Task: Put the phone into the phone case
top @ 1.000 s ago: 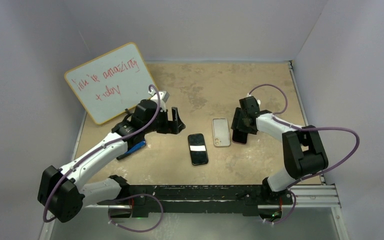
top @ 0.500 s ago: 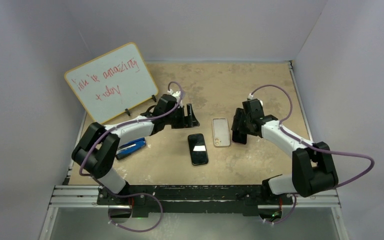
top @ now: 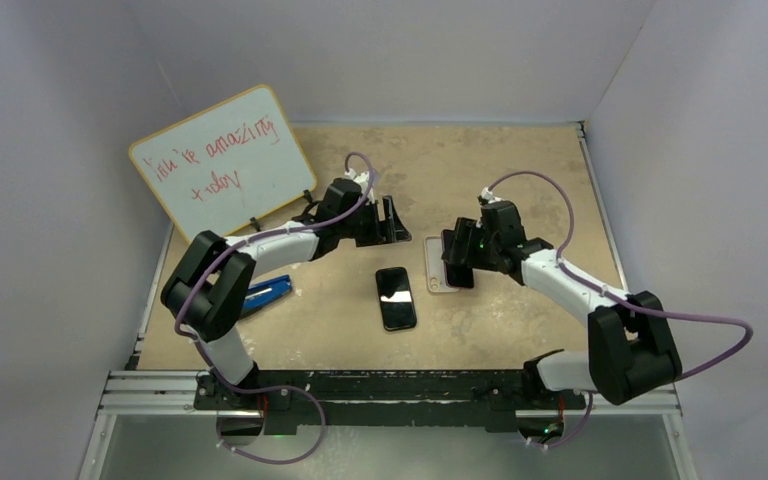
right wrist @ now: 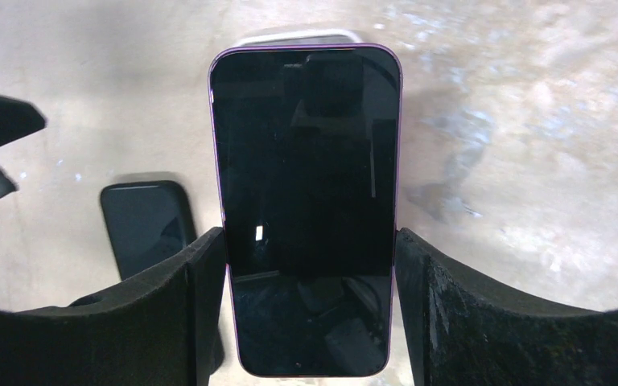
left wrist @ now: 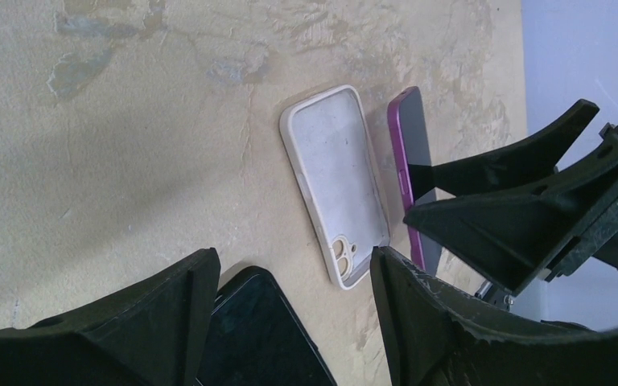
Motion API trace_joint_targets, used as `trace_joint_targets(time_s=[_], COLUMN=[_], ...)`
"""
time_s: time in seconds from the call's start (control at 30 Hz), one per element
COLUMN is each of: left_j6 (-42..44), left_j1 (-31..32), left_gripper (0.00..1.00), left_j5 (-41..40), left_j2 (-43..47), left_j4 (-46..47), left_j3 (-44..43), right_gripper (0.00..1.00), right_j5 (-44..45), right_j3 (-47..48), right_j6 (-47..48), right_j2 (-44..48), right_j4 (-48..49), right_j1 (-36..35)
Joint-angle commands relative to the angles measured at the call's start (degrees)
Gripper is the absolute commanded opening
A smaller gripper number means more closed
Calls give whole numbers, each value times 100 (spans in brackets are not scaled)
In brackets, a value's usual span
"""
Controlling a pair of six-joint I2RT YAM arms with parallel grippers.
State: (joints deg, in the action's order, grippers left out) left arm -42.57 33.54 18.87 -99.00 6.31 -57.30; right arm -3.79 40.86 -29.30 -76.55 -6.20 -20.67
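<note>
Both sets of jaws hover low over the table [top: 520, 180] | right jaws pinch the purple phone [right wrist: 306, 201] by its long sides | phone hangs tilted just beside the white phone case [left wrist: 335, 177], which lies open side up | left jaws spread, near the case | black phone [top: 396, 297] lies nearby

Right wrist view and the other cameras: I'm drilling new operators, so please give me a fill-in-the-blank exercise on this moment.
1. The gripper clamping the purple-edged, dark-screened phone belongs to the ___ arm.
2. The white rubbery phone case lies with its hollow side facing ___.
3. The left gripper, jaws open, holds ___.
4. The tilted wood-framed whiteboard bears ___ handwriting.
Missing words: right; up; nothing; red.
</note>
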Motion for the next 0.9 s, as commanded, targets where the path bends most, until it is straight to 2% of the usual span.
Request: trace_joint_targets(time_s=[0.0, 0.17, 0.57, 0.87], left_j6=[-127, -162, -146, -107], left_j1=[-74, -98, -119, -111], left_gripper=[71, 71, 71, 70], left_j5=[122, 141, 167, 161], left_j2=[12, 54, 10, -21], left_j4=[102, 38, -3, -19], left_j3=[-273, -212, -185, -203], right_gripper=[38, 38, 38, 47], right_j5=[-481, -376, 78, 154], right_j3=[255, 481, 278, 210], right_j6=[62, 30, -29, 20], right_j2=[-135, -467, -937, -1019], right_j4=[749, 786, 1050, 1033], right_j1=[-204, -428, -579, -579])
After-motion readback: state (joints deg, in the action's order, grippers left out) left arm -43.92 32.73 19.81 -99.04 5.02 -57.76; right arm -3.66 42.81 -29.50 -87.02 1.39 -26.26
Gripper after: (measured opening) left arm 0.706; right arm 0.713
